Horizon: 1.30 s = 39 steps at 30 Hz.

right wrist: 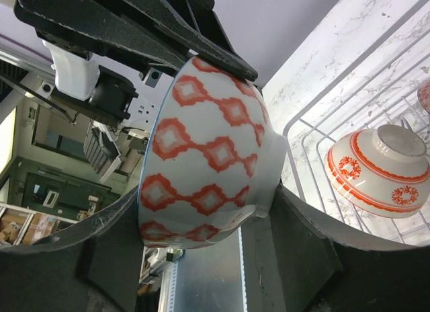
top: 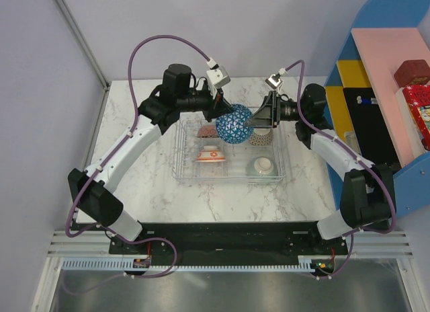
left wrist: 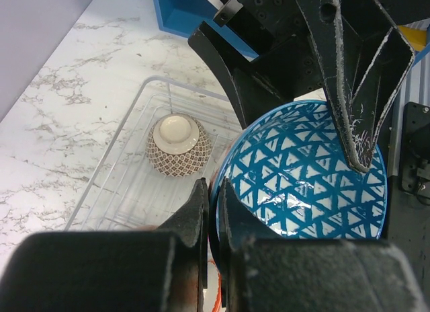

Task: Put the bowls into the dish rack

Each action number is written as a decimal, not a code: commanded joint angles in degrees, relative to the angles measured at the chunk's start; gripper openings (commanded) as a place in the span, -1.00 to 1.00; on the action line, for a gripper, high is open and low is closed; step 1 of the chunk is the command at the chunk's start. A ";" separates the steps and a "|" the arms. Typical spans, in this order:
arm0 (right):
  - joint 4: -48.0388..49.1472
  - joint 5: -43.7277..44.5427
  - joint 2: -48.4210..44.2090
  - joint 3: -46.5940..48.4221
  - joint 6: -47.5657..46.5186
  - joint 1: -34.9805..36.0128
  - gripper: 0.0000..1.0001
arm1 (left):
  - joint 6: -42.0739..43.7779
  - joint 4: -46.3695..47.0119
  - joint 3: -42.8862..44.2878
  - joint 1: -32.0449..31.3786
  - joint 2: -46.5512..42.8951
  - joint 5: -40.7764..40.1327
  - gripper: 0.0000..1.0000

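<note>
A bowl (top: 234, 124) with a blue triangle inside (left wrist: 306, 177) and red-orange diamonds outside (right wrist: 201, 157) hangs on edge above the dish rack (top: 228, 179). My left gripper (top: 218, 113) (left wrist: 213, 187) is shut on its rim. From the other side my right gripper (top: 259, 120) (right wrist: 208, 191) spans the bowl; one finger touches the rim and the other the foot. Upside down in the rack lie a beige lattice bowl (left wrist: 178, 145) (top: 261, 138), a red-and-white bowl (right wrist: 379, 167) (top: 209, 154) and a pale bowl (top: 262, 165). A further reddish bowl (top: 205, 132) is partly hidden under my left arm.
A blue shelf unit (top: 376, 90) with red boxes stands off the table's right edge, close behind my right arm. A purple wall (top: 40, 90) runs along the left side. Marble tabletop (top: 228, 204) shows between the rack and the arm bases.
</note>
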 commanded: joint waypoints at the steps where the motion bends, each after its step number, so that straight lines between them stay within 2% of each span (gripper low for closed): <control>1: 7.78 -1.27 -2.16 0.12 0.97 0.25 -0.78 | 0.17 1.73 0.90 -0.58 -1.64 2.76 -0.96; 2: 7.87 -1.18 -2.25 0.03 0.97 0.25 -1.00 | 0.17 1.73 0.89 -0.58 -1.65 2.84 -0.96; 8: 7.52 -0.04 -2.69 -0.50 0.62 0.08 -1.00 | 0.17 1.73 0.89 -0.58 -1.47 2.32 -0.96; 11: 3.93 1.36 -2.69 -0.15 -1.74 -0.45 -1.00 | 0.34 1.73 0.81 -0.58 -1.64 1.79 -0.39; 12: 1.91 1.46 -2.69 0.11 -3.49 -0.63 -1.00 | 0.25 1.73 0.81 -0.49 -1.65 1.44 0.00; 14: -5.03 2.51 -2.69 1.16 -9.11 -0.89 -1.00 | 0.60 1.47 0.46 -0.31 -2.08 1.00 0.44; 15: -7.84 2.60 -2.69 1.69 -11.22 -1.06 -1.00 | 0.87 1.56 0.19 -0.14 -2.43 0.39 0.83; 16: -13.43 3.03 -2.69 2.13 -15.86 -1.07 -1.00 | 1.04 1.47 -0.59 0.47 -2.70 0.30 0.99; 19: -21.99 5.40 -2.87 4.33 -22.30 -1.33 -1.00 | 0.87 1.56 -2.52 3.72 -4.10 1.17 0.99; 21: -23.24 7.69 -3.13 4.60 -23.98 -1.50 -1.00 | -0.27 2.17 -3.67 7.48 -5.42 2.14 0.99; 22: -28.21 8.74 -3.13 5.21 -26.08 -1.51 -1.00 | -0.80 2.35 -5.07 9.16 -5.95 2.66 0.99; 23: -31.04 11.71 -3.04 7.21 -31.93 -1.51 -1.00 | -2.11 2.87 -5.86 10.75 -6.47 2.76 0.99; 24: -40.12 14.18 -2.96 8.54 -35.64 -1.51 -1.00 | -2.90 2.88 -6.48 13.98 -7.44 1.63 0.99; 27: -48.26 23.73 -2.78 12.06 -44.54 -1.51 -1.00 | -6.07 3.31 -10.08 21.80 -10.07 1.45 0.99; 29: -50.13 28.24 -2.78 12.86 -47.61 -1.33 -1.00 | -7.30 3.66 -13.51 25.42 -11.74 1.44 0.99; 33: -53.83 44.38 -2.52 12.86 -53.50 1.73 -1.00 | -7.74 3.93 -21.84 34.46 -15.96 0.65 0.99; 39: -57.17 59.97 -2.25 12.68 -62.55 9.72 -1.00 | -4.67 0.68 -24.06 42.13 -16.94 5.21 0.99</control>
